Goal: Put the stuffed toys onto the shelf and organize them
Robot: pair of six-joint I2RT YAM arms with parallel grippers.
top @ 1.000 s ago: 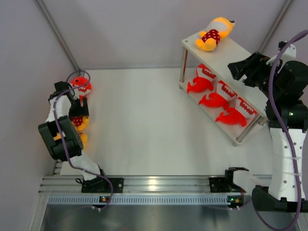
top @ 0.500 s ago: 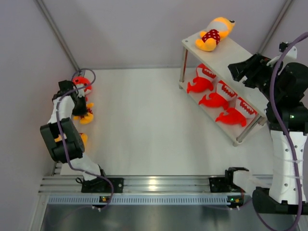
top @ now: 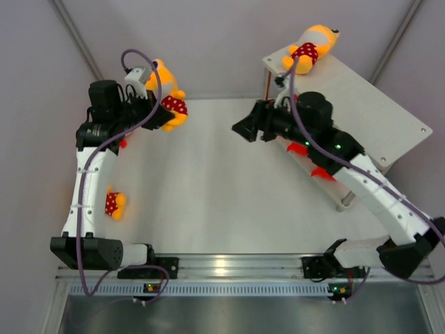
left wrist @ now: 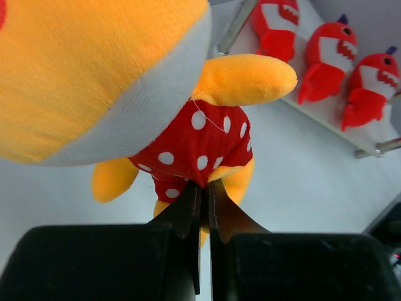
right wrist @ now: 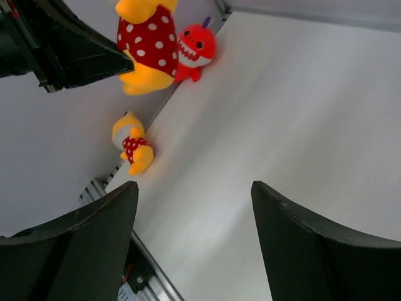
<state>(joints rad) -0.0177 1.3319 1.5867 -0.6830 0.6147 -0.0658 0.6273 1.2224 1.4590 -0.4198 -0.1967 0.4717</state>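
Observation:
My left gripper (left wrist: pixel 205 185) is shut on the red white-dotted shorts of a yellow-orange stuffed toy (top: pixel 165 96), holding it in the air over the table's far left. My right gripper (top: pixel 240 130) hangs open and empty above the middle of the table, facing left. A second yellow-orange toy (top: pixel 115 203) lies on the table at the left. A red shark (right wrist: pixel 195 49) sits by the left wall. The shelf (top: pixel 361 97) stands at the far right with a yellow-orange toy (top: pixel 309 49) on its top board. Three red sharks (left wrist: pixel 326 59) stand on its lower board.
The right arm (top: pixel 348 163) stretches across the shelf's front and hides most of the lower tier in the top view. Grey walls close in the left, back and right. A metal rail (top: pixel 222 268) with both arm bases runs along the near edge.
The left gripper shut on the yellow-orange toy at the left wall and lifted it up and toward the back middle. The right arm swung from above the shelf out over the table's middle.

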